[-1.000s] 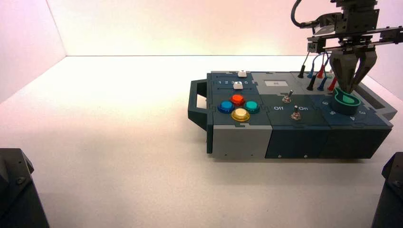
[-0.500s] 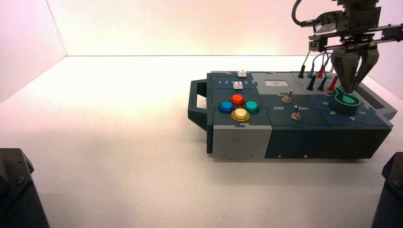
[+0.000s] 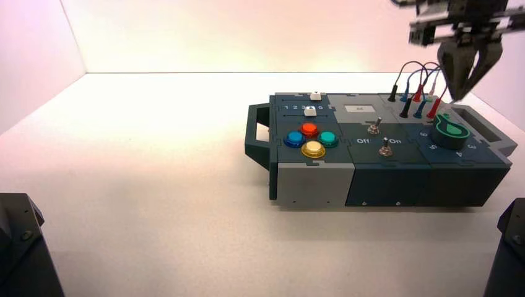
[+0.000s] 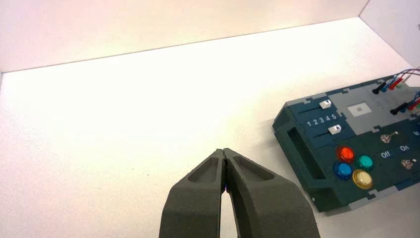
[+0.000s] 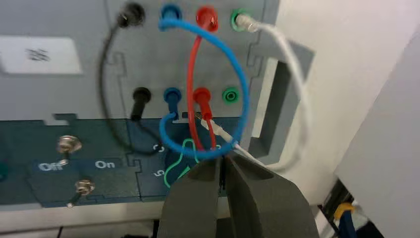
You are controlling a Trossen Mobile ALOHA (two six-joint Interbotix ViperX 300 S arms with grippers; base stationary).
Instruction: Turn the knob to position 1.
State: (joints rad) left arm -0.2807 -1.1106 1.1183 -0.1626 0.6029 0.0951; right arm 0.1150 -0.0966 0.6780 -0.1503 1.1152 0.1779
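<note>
The knob [image 3: 450, 132], dark green with a brighter green teardrop top, sits at the right end of the box [image 3: 377, 176]. My right gripper [image 3: 458, 98] hangs above and slightly behind the knob, clear of it, with its fingers shut on nothing. In the right wrist view the gripper [image 5: 221, 159] covers most of the knob [image 5: 174, 168]; only part of its green outline shows beside the fingers. My left gripper [image 4: 225, 151] is shut and empty, parked over the bare table well to the left of the box.
Looping blue, red, black and white wires [image 5: 237, 79] with plugs [image 3: 418, 102] stand just behind the knob, close to my right fingers. Two metal toggle switches [image 3: 379, 137], four coloured push buttons [image 3: 311, 138] and two white sliders [image 3: 312, 103] lie further left on the box.
My right gripper has risen from just above the knob and drawn back a little. The knob's teardrop looks unchanged. The left arm has not moved.
</note>
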